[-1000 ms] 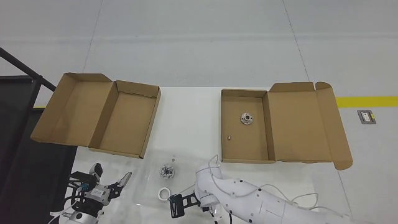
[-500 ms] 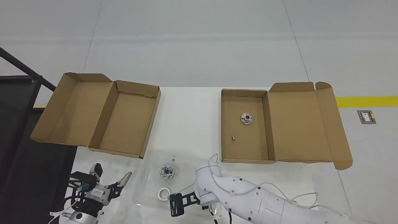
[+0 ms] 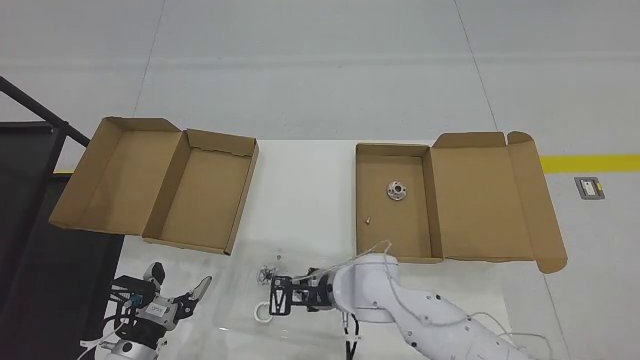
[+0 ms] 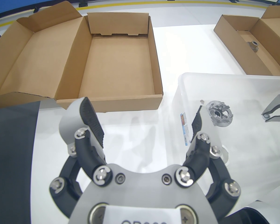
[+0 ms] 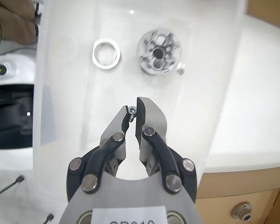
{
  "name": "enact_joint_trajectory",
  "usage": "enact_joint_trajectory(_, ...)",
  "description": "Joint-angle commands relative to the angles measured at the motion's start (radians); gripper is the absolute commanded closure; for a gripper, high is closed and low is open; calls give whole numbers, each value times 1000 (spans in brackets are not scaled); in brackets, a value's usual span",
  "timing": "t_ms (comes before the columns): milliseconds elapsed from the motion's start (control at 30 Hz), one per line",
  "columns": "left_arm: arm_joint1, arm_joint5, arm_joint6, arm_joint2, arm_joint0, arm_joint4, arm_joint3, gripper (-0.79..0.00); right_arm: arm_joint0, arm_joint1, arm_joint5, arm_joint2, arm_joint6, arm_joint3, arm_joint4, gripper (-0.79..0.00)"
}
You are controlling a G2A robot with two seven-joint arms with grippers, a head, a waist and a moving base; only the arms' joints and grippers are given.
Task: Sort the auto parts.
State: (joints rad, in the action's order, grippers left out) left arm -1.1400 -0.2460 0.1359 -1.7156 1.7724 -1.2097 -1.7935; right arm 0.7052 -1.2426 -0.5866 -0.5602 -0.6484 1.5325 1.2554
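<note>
My right gripper (image 5: 131,112) is shut on a small silver bolt (image 5: 132,110) and hangs over the clear plastic bin (image 5: 67,24). Under it in the bin lie a toothed metal hub (image 5: 159,55), a white ring (image 5: 106,54) and a tiny nut (image 5: 180,71). In the top view the right gripper (image 3: 272,296) sits to the right of the hub (image 3: 266,276) and the ring (image 3: 262,312). My left gripper (image 4: 141,106) stands open and holds nothing, beside the bin (image 4: 224,75) and in front of the left cardboard box (image 4: 121,64). From there I see the hub (image 4: 219,115) too.
The left box (image 3: 205,200) holds nothing. The right box (image 3: 395,235) holds a metal flange (image 3: 396,191) and a small screw (image 3: 368,219). Both boxes have their lids folded outward. Loose cables lie by the table's front edge near the right arm.
The right arm has swung away from the front edge and its gripper has moved from beside the ring toward the hub. The left arm has kept still.
</note>
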Motion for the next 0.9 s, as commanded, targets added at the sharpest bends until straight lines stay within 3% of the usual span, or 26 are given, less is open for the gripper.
enact_joint_trajectory(0,0,0,0,0,0,0,0,-785,78,45,-31,-100,147,58,53,0)
enact_joint_trajectory(133,0,0,0,0,0,0,0,-785,218,102,-42,-245,380,132,134,0)
enact_joint_trajectory(600,0,0,0,0,0,0,0,-785,244,106,-9,-270,404,139,137,0)
enact_joint_trajectory(700,0,0,0,0,0,0,0,-785,233,106,-6,-310,517,143,108,0)
enact_joint_trajectory(867,0,0,0,0,0,0,0,-785,257,115,-45,-391,838,170,88,0)
